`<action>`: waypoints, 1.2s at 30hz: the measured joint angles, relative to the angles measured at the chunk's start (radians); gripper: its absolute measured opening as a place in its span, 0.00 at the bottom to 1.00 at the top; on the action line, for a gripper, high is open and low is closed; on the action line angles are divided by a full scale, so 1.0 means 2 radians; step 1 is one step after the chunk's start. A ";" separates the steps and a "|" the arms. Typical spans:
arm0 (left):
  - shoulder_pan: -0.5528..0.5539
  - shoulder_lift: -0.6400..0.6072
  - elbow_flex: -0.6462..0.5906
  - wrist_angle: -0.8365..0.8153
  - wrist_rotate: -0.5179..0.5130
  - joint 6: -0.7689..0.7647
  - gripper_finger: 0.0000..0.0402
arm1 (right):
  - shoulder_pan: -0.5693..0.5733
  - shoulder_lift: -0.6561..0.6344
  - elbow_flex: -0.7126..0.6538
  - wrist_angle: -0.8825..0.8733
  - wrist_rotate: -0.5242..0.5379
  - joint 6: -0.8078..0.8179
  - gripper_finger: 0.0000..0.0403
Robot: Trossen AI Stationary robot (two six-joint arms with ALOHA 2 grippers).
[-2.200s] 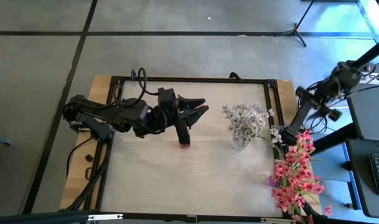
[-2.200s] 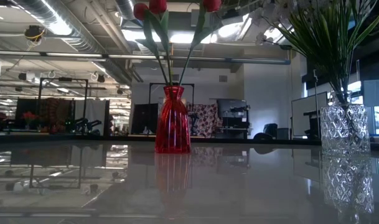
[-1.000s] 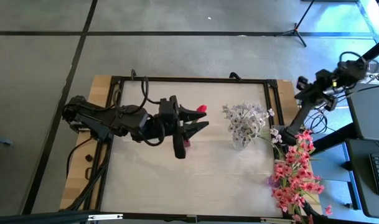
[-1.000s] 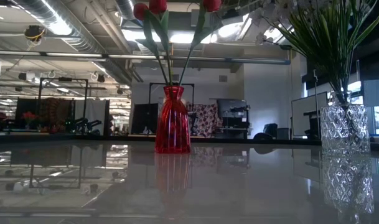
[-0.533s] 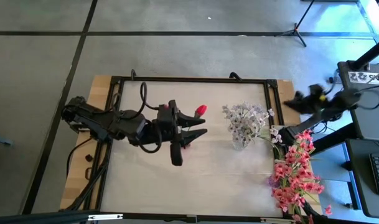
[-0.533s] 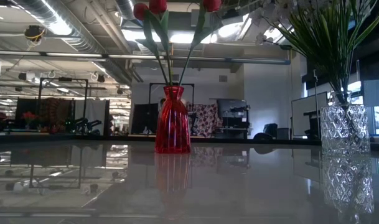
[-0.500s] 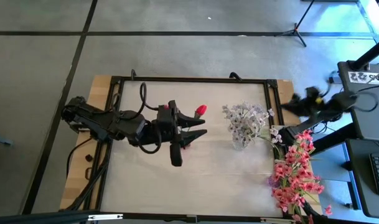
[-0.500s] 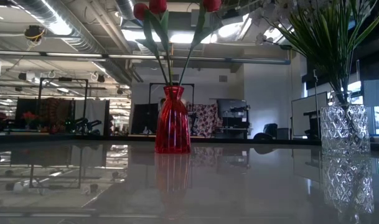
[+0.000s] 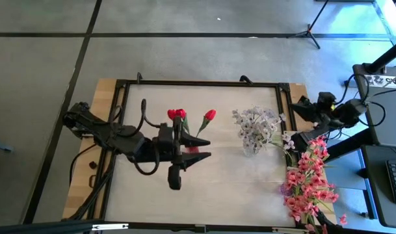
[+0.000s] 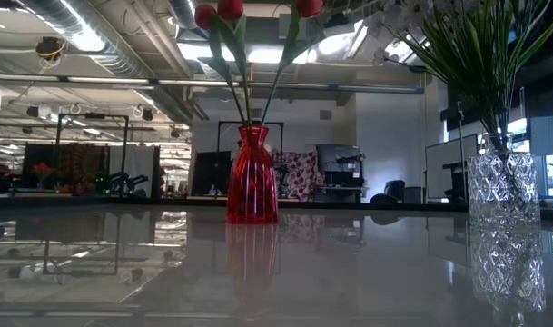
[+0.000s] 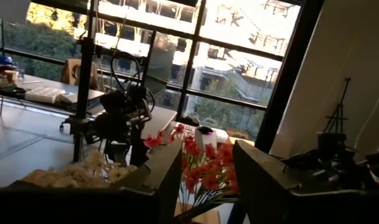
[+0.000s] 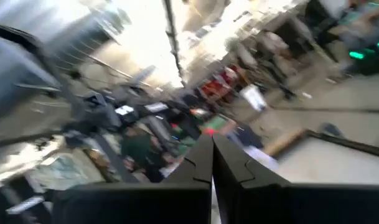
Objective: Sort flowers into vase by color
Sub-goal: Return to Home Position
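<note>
Note left gripper empty, fingers apart, just beside upright red tulips, pointing toward white sprigs. Note right gripper pinched together, probably nearer the pink flowers.

Left tool spread, pink flowers beyond (whitish sprigs beside)
</note>
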 joint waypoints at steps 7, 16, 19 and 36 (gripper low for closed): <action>-0.006 0.000 0.000 0.004 0.000 0.004 0.35 | 0.000 0.000 -0.089 0.248 -0.084 -0.057 0.00; -0.006 0.000 0.000 0.005 0.000 0.004 0.35 | 0.000 0.000 -0.258 0.602 -0.113 -0.092 0.00; -0.005 0.000 0.000 0.006 0.000 0.004 0.35 | 0.000 0.000 -0.299 0.701 -0.112 -0.099 0.00; 0.029 0.000 0.000 0.002 -0.001 0.004 0.35 | -0.107 0.000 -0.317 0.800 0.025 -0.351 0.00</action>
